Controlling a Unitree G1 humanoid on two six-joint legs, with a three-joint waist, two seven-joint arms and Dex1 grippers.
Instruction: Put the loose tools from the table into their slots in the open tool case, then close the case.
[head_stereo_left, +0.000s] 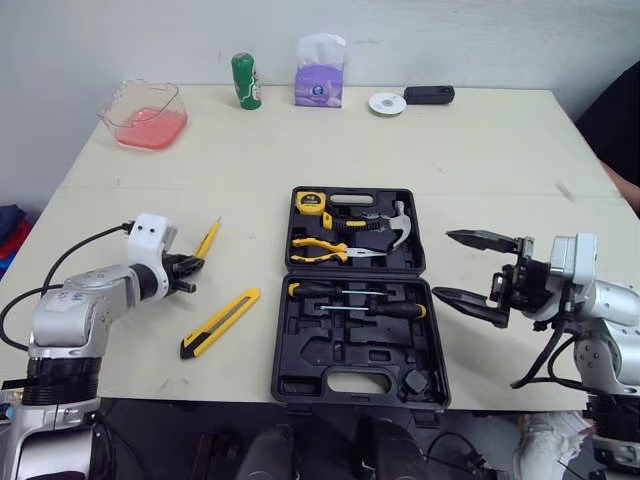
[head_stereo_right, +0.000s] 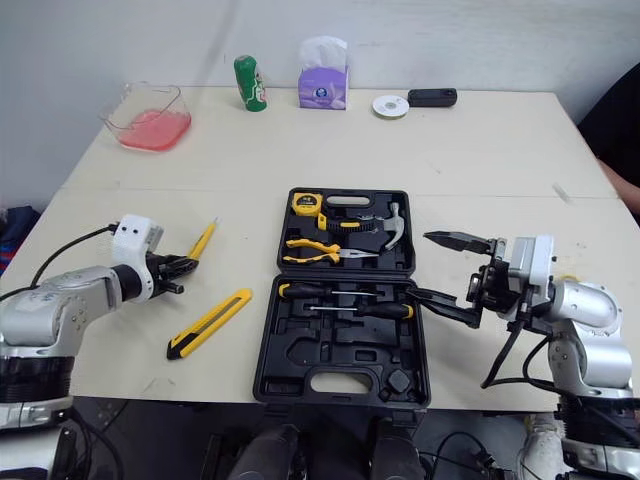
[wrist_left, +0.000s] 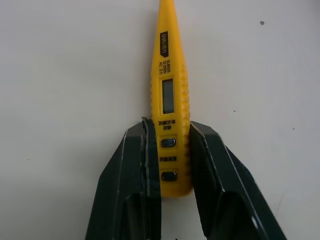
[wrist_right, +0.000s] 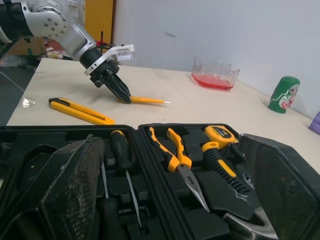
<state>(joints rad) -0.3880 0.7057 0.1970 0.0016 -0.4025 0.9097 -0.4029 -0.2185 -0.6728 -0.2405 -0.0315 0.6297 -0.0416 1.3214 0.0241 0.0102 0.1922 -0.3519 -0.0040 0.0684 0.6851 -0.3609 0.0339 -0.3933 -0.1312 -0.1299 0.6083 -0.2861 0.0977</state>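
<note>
Tool case (head_stereo_left: 350, 352) is lying open in the middle of the table (head_stereo_left: 480, 150), lid flat and farther from us, tray nearer. It is already carrying a tape measure (head_stereo_left: 311, 203), pliers (head_stereo_left: 320, 248) and a hammer (head_stereo_left: 385, 228) in the far half and two screwdrivers (head_stereo_left: 350, 292) in the near half. Two loose tools are lying to its left: a yellow tester pen (head_stereo_left: 208, 238) and, nearer to us, a yellow-and-black utility knife (head_stereo_left: 222, 322).

We are clamping our left gripper (wrist_left: 169, 127) on the tester pen's rear end. In the left wrist view its two black fingers (wrist_left: 135, 170) are pressing against both sides of the pen body around the buttons, with the display and tip sticking out ahead. The pen is resting on the tabletop, pointing away from us.

We are holding our right gripper (head_stereo_left: 440, 264) spread wide and empty, hovering just beside the case's right edge, its fingertips aiming towards the case and touching nothing.
</note>
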